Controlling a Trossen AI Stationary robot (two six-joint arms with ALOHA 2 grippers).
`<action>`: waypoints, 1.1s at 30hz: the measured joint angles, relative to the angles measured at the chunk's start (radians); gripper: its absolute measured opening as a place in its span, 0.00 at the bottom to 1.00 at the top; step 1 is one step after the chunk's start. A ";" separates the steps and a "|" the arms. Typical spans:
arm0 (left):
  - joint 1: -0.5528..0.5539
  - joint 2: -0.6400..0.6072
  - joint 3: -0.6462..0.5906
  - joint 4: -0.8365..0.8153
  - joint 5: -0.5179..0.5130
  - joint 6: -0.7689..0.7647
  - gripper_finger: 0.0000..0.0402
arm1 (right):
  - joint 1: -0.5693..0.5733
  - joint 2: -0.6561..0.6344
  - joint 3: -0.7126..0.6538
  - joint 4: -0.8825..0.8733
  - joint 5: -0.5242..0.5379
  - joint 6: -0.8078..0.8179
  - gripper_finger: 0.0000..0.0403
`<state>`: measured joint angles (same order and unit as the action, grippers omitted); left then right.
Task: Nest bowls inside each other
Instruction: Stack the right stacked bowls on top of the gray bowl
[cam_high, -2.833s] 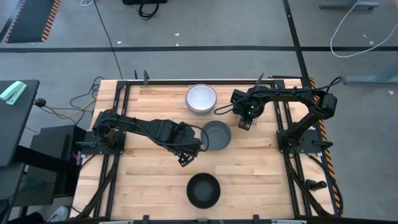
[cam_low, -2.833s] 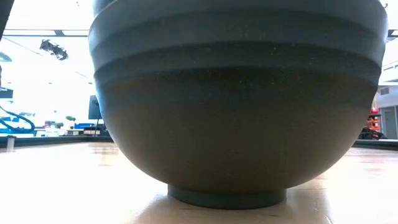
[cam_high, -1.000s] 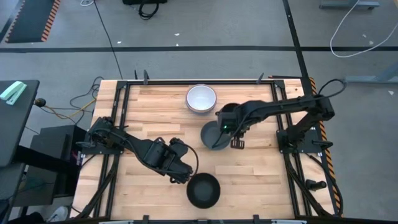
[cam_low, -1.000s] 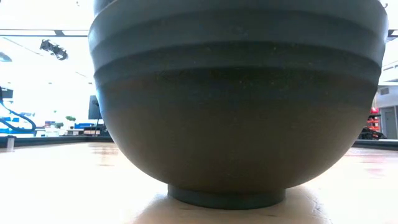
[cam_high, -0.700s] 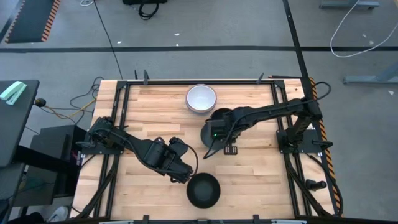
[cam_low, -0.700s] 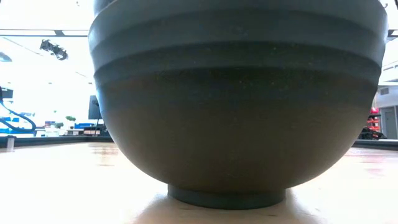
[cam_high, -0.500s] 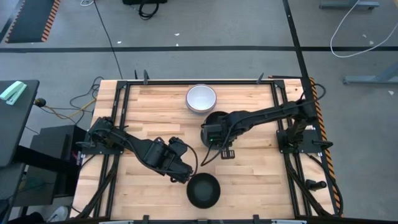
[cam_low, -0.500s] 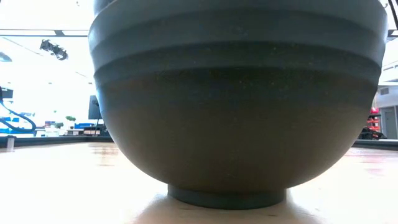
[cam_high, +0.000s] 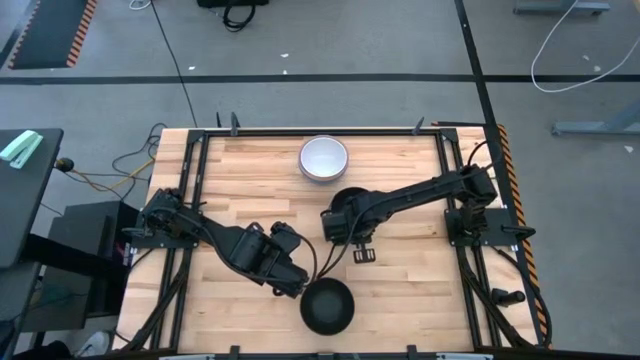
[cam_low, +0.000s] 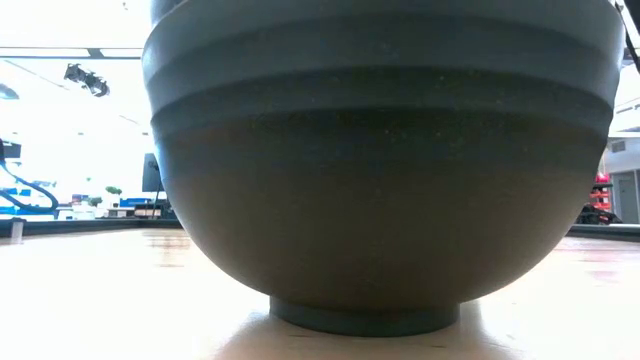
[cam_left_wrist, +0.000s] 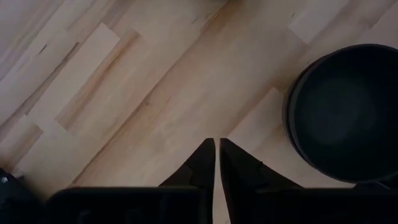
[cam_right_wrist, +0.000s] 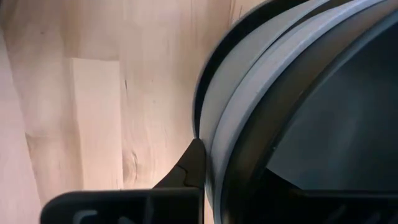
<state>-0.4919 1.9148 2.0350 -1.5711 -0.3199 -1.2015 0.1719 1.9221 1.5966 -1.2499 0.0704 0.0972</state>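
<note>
From above the light is even and soft over the pale wooden surface (cam_high: 250, 180). The low view is backlit: bright room, dark round plastic bowl (cam_low: 385, 160) shaded and blurred.

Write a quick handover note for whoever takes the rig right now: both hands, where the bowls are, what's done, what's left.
Right hand: at mid-table, clamped on the rim of the grey bowl stack, one finger outside the wall; several nested rims show there.
Left hand: shut, empty, raised beside the black bowl at the near edge.
White bowl: alone at the far edge.
Done: one stack partly nested.
Left: three groups remain apart; bring the grey stack, the black bowl and the white bowl into one.
</note>
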 joint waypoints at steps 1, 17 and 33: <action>0.000 0.000 0.000 0.000 -0.001 0.000 0.08 | 0.001 0.000 -0.003 0.000 0.001 0.006 0.07; -0.006 0.000 0.000 0.000 -0.047 0.008 0.07 | -0.004 -0.005 -0.137 0.078 0.076 0.088 0.07; -0.006 0.000 0.000 0.000 -0.047 0.009 0.05 | 0.008 -0.005 -0.138 0.088 0.066 0.140 0.15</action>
<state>-0.4976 1.9148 2.0350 -1.5711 -0.3664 -1.1927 0.1798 1.9167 1.4586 -1.1623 0.1367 0.2373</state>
